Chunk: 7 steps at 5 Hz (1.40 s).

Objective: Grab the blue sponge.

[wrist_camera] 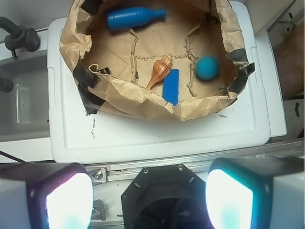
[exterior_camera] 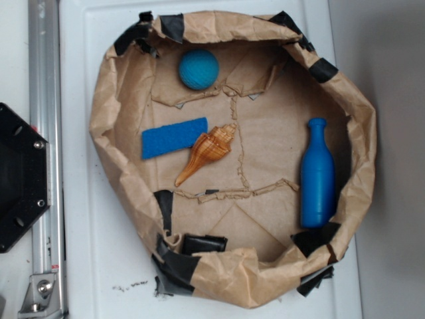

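1. Blue sponge (exterior_camera: pixel 174 137): flat inside the brown paper nest (exterior_camera: pixel 99 133), touching the seashell (exterior_camera: pixel 207 153).
2. Gripper (wrist_camera: pixel 148 198): fingers apart, empty, well clear of the sponge.
3. Blue ball (exterior_camera: pixel 198 69), blue bottle (exterior_camera: pixel 317 174): elsewhere in nest.

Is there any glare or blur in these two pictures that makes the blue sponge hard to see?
Exterior view: soft, even light, slightly blurry overall; the blue sponge is clear. Wrist view: the claw fingers glow with strong glare and are out of focus, but the sponge beyond stays visible.
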Tool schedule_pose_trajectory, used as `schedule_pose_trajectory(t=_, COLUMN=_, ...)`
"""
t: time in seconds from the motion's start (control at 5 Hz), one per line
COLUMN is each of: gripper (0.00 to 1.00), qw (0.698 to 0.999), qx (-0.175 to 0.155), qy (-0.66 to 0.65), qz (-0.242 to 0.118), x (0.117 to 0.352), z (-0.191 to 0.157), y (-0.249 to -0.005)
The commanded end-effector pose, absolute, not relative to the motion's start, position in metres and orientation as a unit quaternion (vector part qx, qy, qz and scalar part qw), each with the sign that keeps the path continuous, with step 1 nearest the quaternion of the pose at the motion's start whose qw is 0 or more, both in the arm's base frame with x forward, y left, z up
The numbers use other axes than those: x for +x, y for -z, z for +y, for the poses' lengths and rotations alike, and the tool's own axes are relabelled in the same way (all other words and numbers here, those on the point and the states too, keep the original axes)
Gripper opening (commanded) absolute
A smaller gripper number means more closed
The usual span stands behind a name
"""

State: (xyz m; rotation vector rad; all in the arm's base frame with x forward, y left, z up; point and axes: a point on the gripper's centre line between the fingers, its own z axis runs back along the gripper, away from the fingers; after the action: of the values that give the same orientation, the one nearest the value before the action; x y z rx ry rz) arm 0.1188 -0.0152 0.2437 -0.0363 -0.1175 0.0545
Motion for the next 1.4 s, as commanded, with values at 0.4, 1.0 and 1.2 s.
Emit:
schedule_pose_trajectory(t=0.4, gripper=1.00, qw=0.997, qx=0.005, qy=0.001, qz=-0.083, x=0.221, z=-0.004, y=-0.175)
schedule_pose_trajectory(t=1.0, gripper=1.00, qw=0.992, qx=0.068, qy=0.104, qz=0.020, x=0.228, z=0.029, y=-0.061)
schedule_pose_trajectory(t=1.2, gripper=1.00, qw=0.991, qx=0.060, qy=0.114, qz=0.024, x=0.195, z=0.035, y=-0.067)
